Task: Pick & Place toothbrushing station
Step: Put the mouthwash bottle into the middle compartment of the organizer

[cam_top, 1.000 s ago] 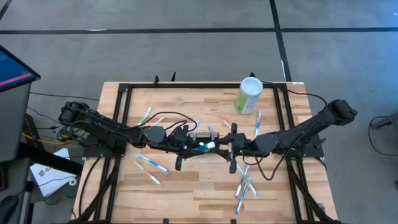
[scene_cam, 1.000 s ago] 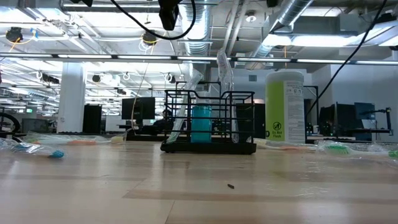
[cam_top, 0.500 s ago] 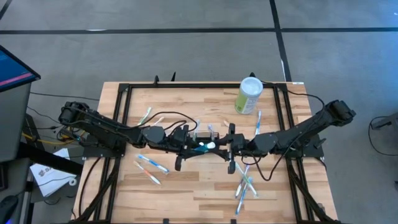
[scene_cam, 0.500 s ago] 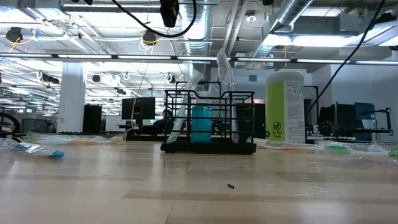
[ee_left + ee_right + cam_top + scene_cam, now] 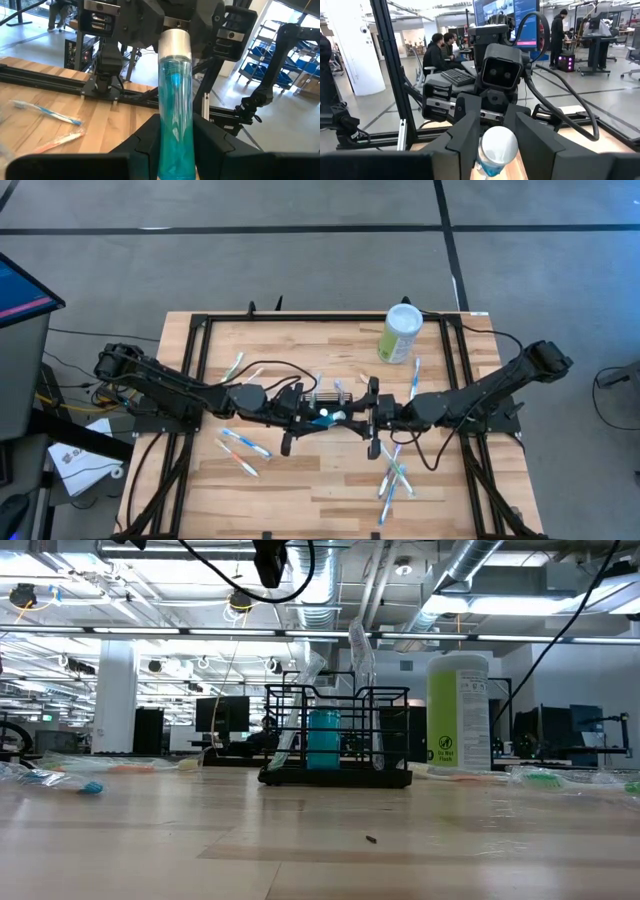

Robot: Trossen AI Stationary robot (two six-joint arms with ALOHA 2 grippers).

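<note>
- Your left gripper (image 5: 312, 418) and right gripper (image 5: 352, 418) meet nose to nose at table centre; the left clenches a blue tube (image 5: 175, 100), while the right's fingers flank its white cap (image 5: 497, 145), grasp uncertain.
- One caddy (image 5: 336, 735) beneath them; one canister (image 5: 401, 333) at 1 o'clock.
- Wooden table (image 5: 300, 480) in an open office.

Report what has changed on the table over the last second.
Nothing has visibly changed. The left gripper keeps its grip on the tube above the caddy, and the right gripper stays at the tube's cap end. The caddy, the canister and the loose toothbrushes lie where they were.
</note>
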